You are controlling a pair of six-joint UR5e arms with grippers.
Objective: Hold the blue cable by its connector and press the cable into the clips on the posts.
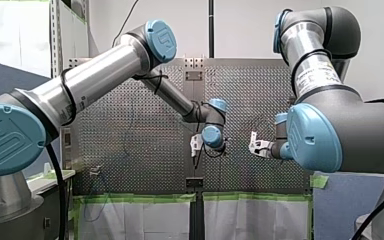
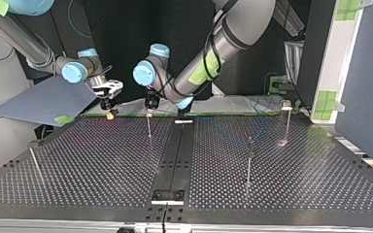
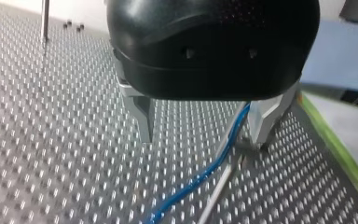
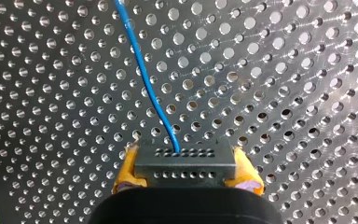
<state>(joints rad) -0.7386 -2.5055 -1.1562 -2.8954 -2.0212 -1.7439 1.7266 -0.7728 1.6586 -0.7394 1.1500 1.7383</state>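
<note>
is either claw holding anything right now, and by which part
My right claw holds the blue cable by its dark connector, clamped between its yellow pads. My left claw is open; the cable only runs between its fingers.

My left gripper [image 1: 196, 143] and my right gripper [image 1: 255, 146], seemingly apart, above perforated table [image 1: 130, 140], green tape [image 1: 140, 198] along its edge.

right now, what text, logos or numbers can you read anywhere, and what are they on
No word reads clearly.
Print on my right arm's silver tube: too blurred to read.
Embossed logo on my left arm's blue joint cap: a sign, no legible letters.
</note>
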